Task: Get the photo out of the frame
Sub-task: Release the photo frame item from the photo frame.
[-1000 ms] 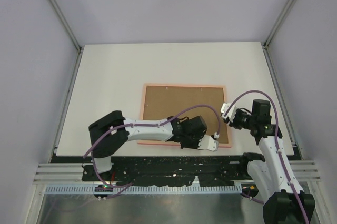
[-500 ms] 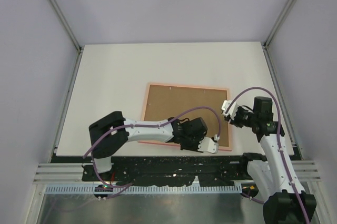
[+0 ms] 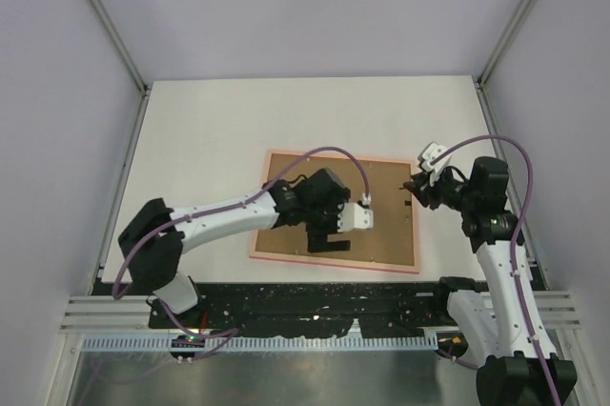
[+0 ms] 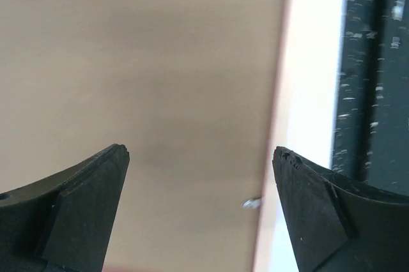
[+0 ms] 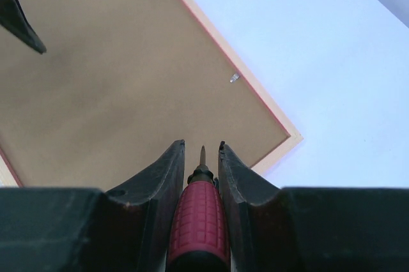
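Observation:
The frame [image 3: 334,154] lies face down on the white table, showing a pale pink rim [image 5: 259,90] around a brown backing board [image 3: 381,225]. The photo is hidden under that board. My left gripper [image 3: 329,242] hovers open over the board's near part [image 4: 160,61], next to the frame's near rim [image 4: 276,125], with nothing between its fingers [image 4: 201,152]. My right gripper [image 3: 416,187] is at the frame's right edge, shut on a red-handled screwdriver [image 5: 201,221] whose metal tip points mostly sideways, to the left, high over the board's right part.
Small metal clips [image 4: 251,203] [image 5: 234,78] sit along the inner edge of the rim. Bare white table [image 3: 210,139] surrounds the frame. The black rail of the arm bases [image 3: 381,296] runs along the table's near edge [image 4: 370,93]. Grey walls enclose the sides.
My left gripper opened wide and moved up from the middle of the frame's near rim to over the near part of the board. My right gripper shifted slightly farther back, still holding the screwdriver.

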Available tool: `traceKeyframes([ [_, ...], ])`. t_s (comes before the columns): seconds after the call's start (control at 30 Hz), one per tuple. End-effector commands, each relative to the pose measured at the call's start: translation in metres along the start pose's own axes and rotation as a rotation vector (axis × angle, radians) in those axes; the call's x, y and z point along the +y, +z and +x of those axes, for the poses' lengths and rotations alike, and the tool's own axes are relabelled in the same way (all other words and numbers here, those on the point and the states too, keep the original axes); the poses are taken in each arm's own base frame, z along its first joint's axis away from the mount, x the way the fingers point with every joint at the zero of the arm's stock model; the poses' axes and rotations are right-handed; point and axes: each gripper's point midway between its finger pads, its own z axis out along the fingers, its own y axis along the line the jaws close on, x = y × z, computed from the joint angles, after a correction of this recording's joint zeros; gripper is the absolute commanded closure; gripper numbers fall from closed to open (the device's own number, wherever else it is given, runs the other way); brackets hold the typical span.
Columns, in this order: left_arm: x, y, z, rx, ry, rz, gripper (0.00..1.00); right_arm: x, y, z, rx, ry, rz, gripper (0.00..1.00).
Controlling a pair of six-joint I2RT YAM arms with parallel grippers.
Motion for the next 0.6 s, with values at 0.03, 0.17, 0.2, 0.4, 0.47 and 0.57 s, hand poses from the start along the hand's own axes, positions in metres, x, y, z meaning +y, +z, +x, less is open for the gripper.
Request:
traceKeyframes([
  [0.03, 0.079, -0.093, 0.001, -0.136, -0.101, -0.247, 0.00, -0.045, -0.005, -0.075, -0.197, 0.117, 0.147, 0.92],
  [0.17, 0.141, -0.137, 0.044, -0.105, -0.331, -0.493, 0.00, -0.065, -0.005, -0.107, -0.272, 0.151, 0.179, 0.92],
  [0.2, 0.153, -0.143, 0.057, -0.093, -0.394, -0.530, 0.00, -0.070, -0.002, -0.116, -0.294, 0.169, 0.170, 0.92],
  [0.4, 0.184, -0.144, 0.115, -0.073, -0.704, -0.529, 0.00, -0.106, 0.015, -0.151, -0.387, 0.302, 0.210, 0.92],
  [0.47, 0.192, -0.145, 0.133, -0.071, -0.781, -0.519, 0.00, -0.105, 0.022, -0.155, -0.418, 0.351, 0.163, 0.92],
  [0.57, 0.192, -0.142, 0.144, -0.089, -0.842, -0.490, 0.00, -0.089, 0.034, -0.152, -0.423, 0.356, 0.042, 0.92],
])
